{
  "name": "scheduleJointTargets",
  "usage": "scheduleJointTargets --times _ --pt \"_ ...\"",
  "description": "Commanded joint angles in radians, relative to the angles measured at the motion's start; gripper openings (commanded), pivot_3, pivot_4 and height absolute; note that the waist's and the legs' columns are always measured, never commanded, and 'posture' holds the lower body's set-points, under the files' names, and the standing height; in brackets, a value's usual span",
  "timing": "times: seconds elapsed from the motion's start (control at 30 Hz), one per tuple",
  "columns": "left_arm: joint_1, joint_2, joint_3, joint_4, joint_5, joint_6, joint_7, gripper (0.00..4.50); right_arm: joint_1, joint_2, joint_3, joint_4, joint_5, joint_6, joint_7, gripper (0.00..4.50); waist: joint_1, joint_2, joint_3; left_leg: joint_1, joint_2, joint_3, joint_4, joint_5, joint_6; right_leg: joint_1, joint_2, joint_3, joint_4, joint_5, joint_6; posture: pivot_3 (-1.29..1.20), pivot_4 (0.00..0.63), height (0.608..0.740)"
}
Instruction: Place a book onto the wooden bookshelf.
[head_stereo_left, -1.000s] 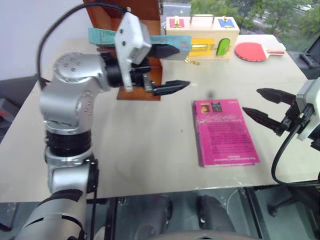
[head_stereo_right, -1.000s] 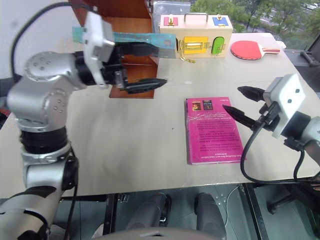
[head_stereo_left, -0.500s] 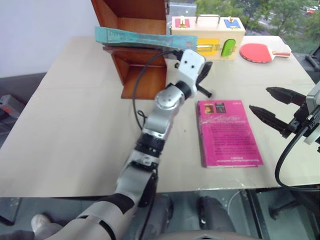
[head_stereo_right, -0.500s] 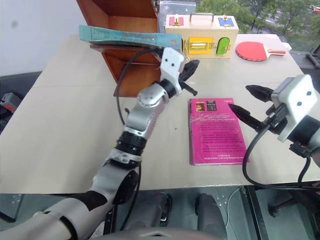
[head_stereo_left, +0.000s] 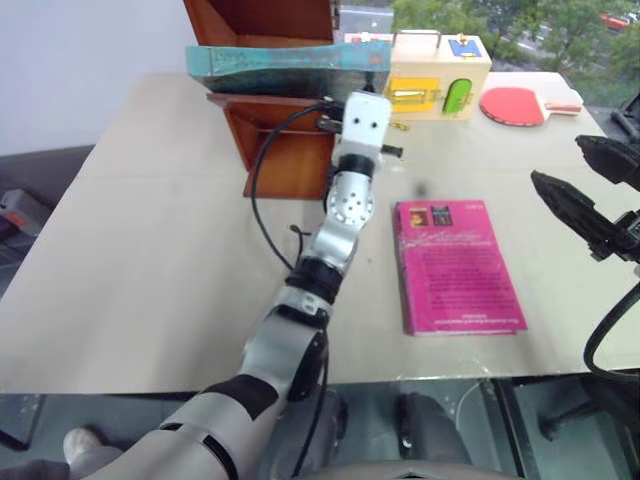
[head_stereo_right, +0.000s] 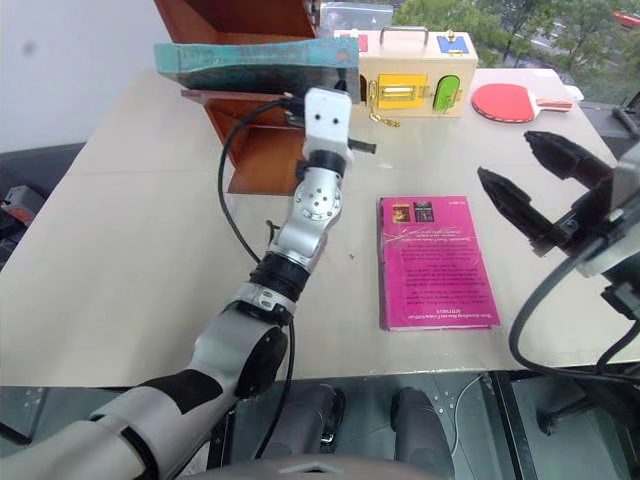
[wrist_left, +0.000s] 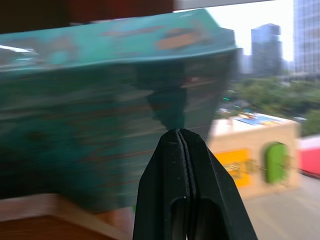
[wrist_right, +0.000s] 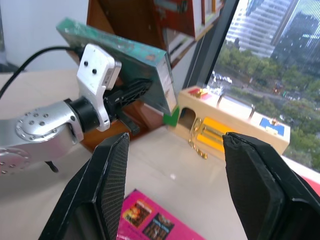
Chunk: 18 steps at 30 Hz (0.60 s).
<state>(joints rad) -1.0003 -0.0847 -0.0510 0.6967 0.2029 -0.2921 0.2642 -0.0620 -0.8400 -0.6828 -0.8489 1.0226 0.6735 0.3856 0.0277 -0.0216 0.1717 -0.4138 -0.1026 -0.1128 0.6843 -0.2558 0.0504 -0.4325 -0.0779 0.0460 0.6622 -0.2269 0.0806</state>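
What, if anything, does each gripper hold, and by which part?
Nothing is held. The left gripper is shut and empty beneath the teal book on the wooden bookshelf; the right gripper is open.

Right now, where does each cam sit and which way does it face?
Left and right eye: on the head, looking forward and down over the table; left arm reaches to the teal-blue book on the wooden bookshelf, right gripper open.
Left wrist: along the shut left gripper, facing the book's underside.
Right wrist: between its fingers, facing book, pale wooden box, pink book.
Shared: all show the book.
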Motion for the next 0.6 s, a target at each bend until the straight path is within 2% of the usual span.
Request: scheduleJointTargets --times 0.03,0.2,0.37,0.4,0.43,0.5,0.57,0.6 --pt "0.045 -0.016 -0.037 -0.064 -0.082 -0.021 -0.183 0.02 0.014 -0.009 -0.036 -0.023 0.022 -0.026 -0.014 3.07 0.001 0.0 0.0 0.0 0.0 0.0 0.0 0.0 0.0 0.0 0.0 0.0 0.0 0.0 0.0 0.0 0.15 0.74" --pt "0.215 0.034 -0.115 -0.215 -0.228 -0.032 -0.572 0.02 0.06 -0.021 -0.026 -0.007 0.012 -0.016 0.001 3.07 -0.003 0.0 0.0 0.0 -0.001 0.001 0.0 0.0 0.001 0.0 0.002 0.0 -0.001 0.0 0.0 0.0 0.15 0.74" --pt "0.273 0.152 -0.124 -0.234 -0.283 -0.017 -0.805 0.02 0.133 -0.078 0.068 0.07 -0.17 0.008 0.01 3.07 -0.015 0.002 -0.002 0.001 0.0 0.001 0.0 0.0 0.001 0.0 0.002 0.001 0.001 0.0 0.0 0.0 0.15 0.74" --pt "0.284 0.172 -0.114 -0.238 -0.318 0.015 -0.858 0.56 0.154 -0.096 0.092 0.087 -0.221 0.002 0.023 3.07 -0.015 0.003 -0.003 0.002 0.0 0.002 0.0 0.0 0.001 0.001 0.003 0.001 0.001 0.0 0.0 0.0 0.15 0.74" --pt "0.293 0.19 -0.102 -0.24 -0.347 0.046 -0.897 0.89 0.173 -0.108 0.113 0.099 -0.254 -0.004 0.044 3.3 -0.015 0.007 -0.005 0.003 0.0 0.002 0.0 0.0 0.001 0.002 0.003 0.002 0.001 0.0 0.0 0.0 0.15 0.74" --pt "0.325 0.239 -0.078 -0.279 -0.398 0.093 -0.969 1.88 0.207 -0.09 0.118 0.108 -0.259 -0.012 0.079 3.99 -0.014 0.008 -0.006 0.003 0.0 0.003 0.0 -0.001 0.001 0.002 0.004 0.003 0.001 0.0 0.0 0.0 0.15 0.74" --pt "0.372 0.309 -0.042 -0.346 -0.455 0.182 -1.028 2.28 0.295 -0.06 0.088 0.114 -0.284 -0.029 0.13 4.34 -0.014 0.009 -0.006 0.003 0.0 0.003 0.0 -0.001 0.001 0.002 0.004 0.003 0.001 0.0 0.0 0.0 0.15 0.74" --pt "0.397 0.346 -0.024 -0.379 -0.49 0.239 -1.059 2.78 0.346 -0.044 0.063 0.117 -0.3 -0.04 0.157 4.5 -0.014 0.009 -0.006 0.003 0.001 0.002 0.0 0.0 0.001 0.001 0.004 0.002 0.001 0.0 0.0 0.0 0.15 0.74"
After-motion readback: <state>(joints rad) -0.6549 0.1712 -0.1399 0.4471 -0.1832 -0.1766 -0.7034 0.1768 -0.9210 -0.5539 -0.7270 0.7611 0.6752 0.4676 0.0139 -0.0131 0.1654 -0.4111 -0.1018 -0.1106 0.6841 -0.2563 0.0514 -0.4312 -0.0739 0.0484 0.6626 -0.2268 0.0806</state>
